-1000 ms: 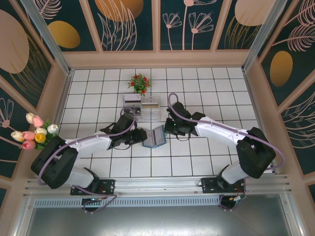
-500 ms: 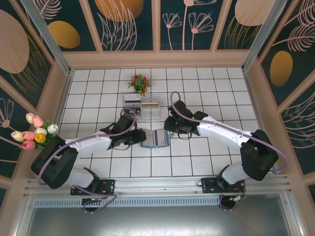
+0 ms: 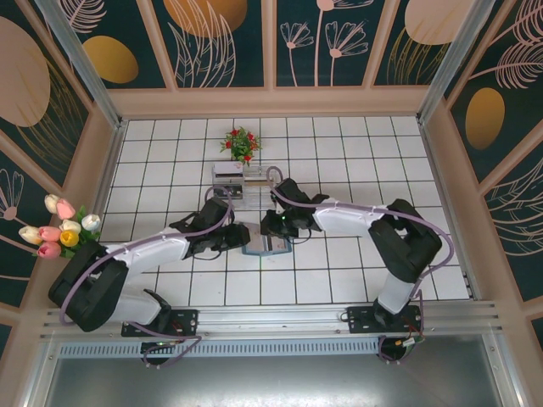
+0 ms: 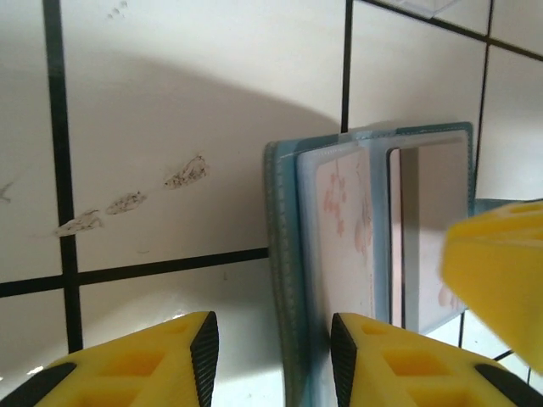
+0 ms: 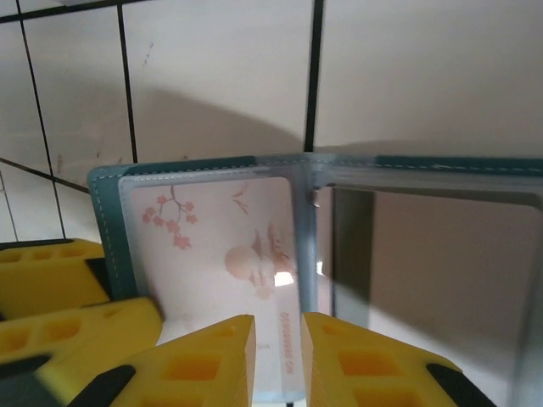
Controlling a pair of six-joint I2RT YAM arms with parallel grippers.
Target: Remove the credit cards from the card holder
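This looks like a robot test booth in a lab, not a home. A left arm [image 3: 148,250] and a right arm [image 3: 348,219] are bolted to a metal rail [image 3: 271,315] at 6 o'clock. Printed wall panels [image 3: 221,51] between metal posts [image 3: 72,55] close in the white tiled tabletop [image 3: 339,136], with tulips [image 3: 64,225] for decoration at 9 o'clock.
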